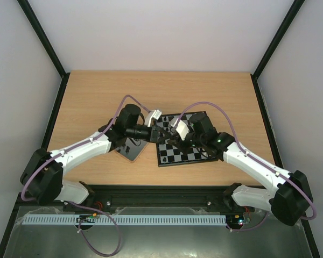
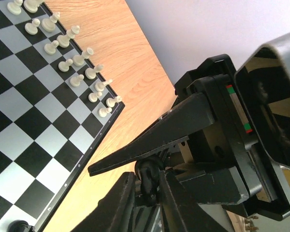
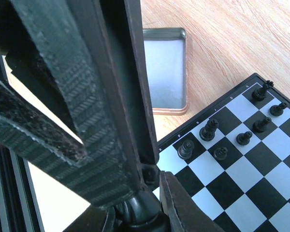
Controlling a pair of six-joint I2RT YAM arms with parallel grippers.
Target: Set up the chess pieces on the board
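Two sets of jaws on one man: left gripper [image 2: 146,193] and right gripper [image 3: 140,205] meet mid-frame in the top view, over the left edge of the board [image 1: 191,153]. Each wrist view shows its own fingers pinched on the same black piece [image 2: 147,173] at bottom centre of frame. Reads as a handover or regrip (my guess, not confirmed). To do it well, only one side lets go, and only once the other has a firm hold low on the stem. Open slowly and back straight out along the finger line so the piece isn't twisted. Then carry it to a free square by the black ranks [image 3: 241,133] at the right of the right wrist view and lower it base first until it sits flat. Stay off the white pieces [image 2: 70,63] lining the board edge at upper left of the left wrist view. Long axis of the held piece runs roughly up-down in both wrist frames, leaning slightly left toward the top in the right wrist view. The fatter ringed end sits lowest there, likely the base, but I can't tell for sure.
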